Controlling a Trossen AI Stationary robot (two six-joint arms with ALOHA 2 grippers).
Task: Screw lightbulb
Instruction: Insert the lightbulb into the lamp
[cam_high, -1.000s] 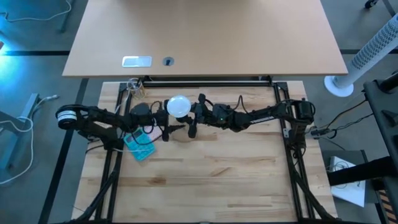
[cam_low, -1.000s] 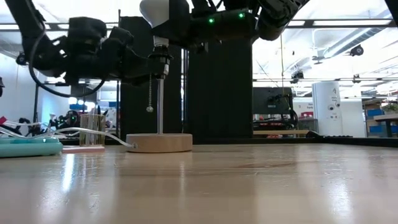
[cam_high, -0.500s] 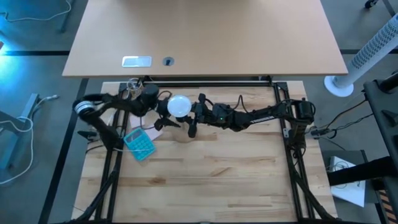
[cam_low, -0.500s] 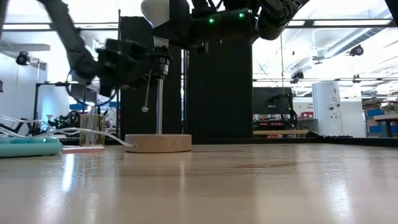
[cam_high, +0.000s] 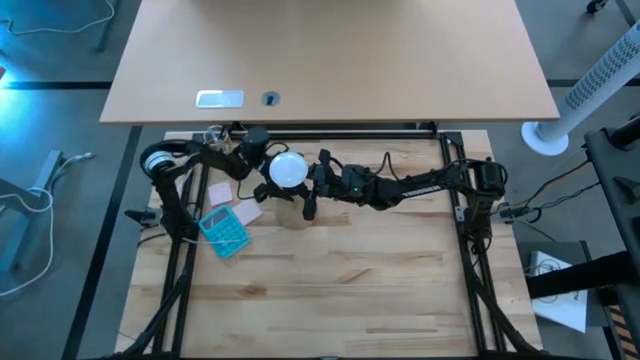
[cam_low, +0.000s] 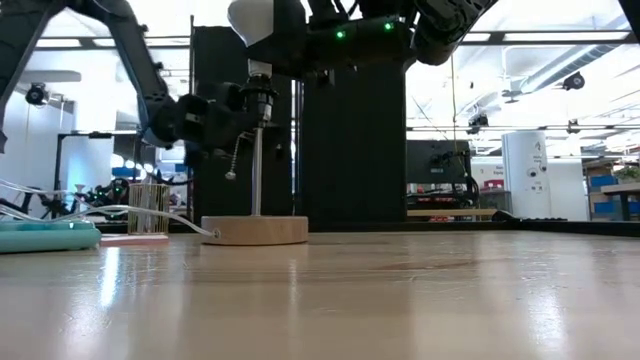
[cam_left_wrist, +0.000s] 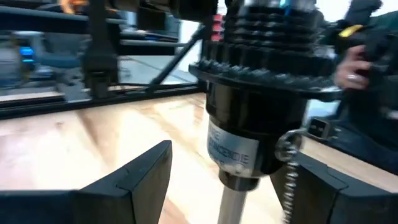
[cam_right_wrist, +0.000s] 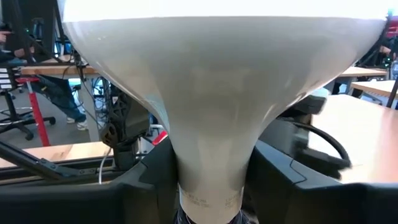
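The right hand (cam_right_wrist: 208, 186) pinches the lightbulb (cam_right_wrist: 214, 93) by its neck, holding it upright over the black socket (cam_left_wrist: 261, 118) for threading. Just beyond, the left hand (cam_left_wrist: 227, 180) is spread either side of the socket, apparently not touching, having turned about it.

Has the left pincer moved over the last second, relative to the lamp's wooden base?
Yes. In the high view the left pincer has mostly turned, shifting only slightly over the wooden base, still beside the lightbulb.
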